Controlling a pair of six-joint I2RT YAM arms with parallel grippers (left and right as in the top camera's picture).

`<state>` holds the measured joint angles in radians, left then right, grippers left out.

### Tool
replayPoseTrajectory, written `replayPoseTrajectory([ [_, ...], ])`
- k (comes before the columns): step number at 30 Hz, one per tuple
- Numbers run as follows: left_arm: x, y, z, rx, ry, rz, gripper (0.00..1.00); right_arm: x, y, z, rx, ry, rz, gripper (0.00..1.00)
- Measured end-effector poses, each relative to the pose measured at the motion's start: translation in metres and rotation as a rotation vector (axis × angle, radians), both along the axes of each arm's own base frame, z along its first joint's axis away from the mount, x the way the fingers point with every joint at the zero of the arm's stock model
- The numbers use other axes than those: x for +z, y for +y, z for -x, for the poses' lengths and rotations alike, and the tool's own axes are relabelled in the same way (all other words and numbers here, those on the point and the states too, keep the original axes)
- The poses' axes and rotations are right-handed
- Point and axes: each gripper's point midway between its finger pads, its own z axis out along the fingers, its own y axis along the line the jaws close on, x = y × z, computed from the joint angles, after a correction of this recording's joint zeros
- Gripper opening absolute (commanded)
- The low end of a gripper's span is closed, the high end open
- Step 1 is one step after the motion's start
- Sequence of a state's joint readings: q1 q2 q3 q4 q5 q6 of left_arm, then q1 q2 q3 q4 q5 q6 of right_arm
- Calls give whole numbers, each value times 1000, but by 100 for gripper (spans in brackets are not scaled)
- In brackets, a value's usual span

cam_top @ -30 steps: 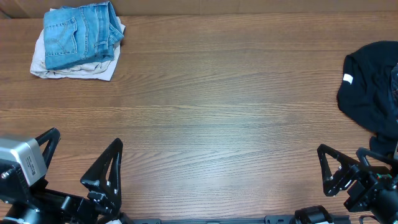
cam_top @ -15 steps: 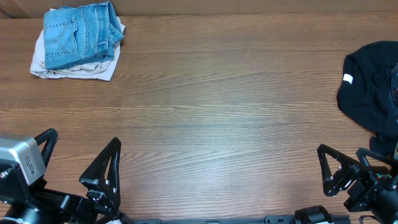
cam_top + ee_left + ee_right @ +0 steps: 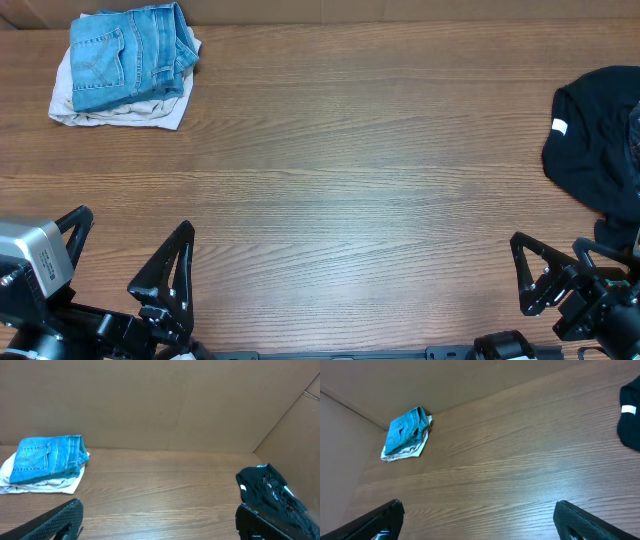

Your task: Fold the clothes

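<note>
Folded light-blue jeans [image 3: 125,55] lie on an off-white garment [image 3: 120,112] at the table's far left corner; the left wrist view shows the same jeans [image 3: 47,457], and so does the right wrist view, small [image 3: 407,430]. A crumpled black garment [image 3: 600,150] with a white tag [image 3: 558,127] lies at the right edge, also seen as a black heap [image 3: 272,492] from the left wrist and as a dark patch [image 3: 631,410] from the right wrist. My left gripper [image 3: 130,250] is open near the front left. My right gripper [image 3: 560,262] is open at the front right, just below the black garment. Neither holds anything.
The wooden table [image 3: 350,170] stretches between the two piles. Brown cardboard walls [image 3: 160,405] stand behind the table and on its right side [image 3: 295,425].
</note>
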<state>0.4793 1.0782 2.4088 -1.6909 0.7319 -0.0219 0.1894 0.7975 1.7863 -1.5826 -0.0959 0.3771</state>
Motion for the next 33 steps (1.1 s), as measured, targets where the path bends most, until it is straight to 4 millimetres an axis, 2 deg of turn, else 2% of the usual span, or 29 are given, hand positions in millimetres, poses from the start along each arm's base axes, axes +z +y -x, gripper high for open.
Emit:
replayPoseTrajectory([
  [8, 0, 0, 0, 0, 0, 0, 100, 0, -1, 0, -2, 0, 3, 100],
  [15, 0, 0, 0, 0, 0, 0, 100, -3, -12, -2, -73, 7, 28, 100],
  [22, 0, 0, 0, 1, 0, 0, 100, -10, -23, -21, -150, -102, 37, 100],
  [25, 0, 1, 0, 3, 0, -1, 100, -32, -23, -33, -148, -163, 44, 100],
  [28, 0, 1, 0, 3, 1, -1, 100, -65, -22, -47, -147, -183, 51, 100],
  [33, 0, 1, 0, 3, 1, -1, 100, -135, -21, -84, -149, -201, 55, 100],
])
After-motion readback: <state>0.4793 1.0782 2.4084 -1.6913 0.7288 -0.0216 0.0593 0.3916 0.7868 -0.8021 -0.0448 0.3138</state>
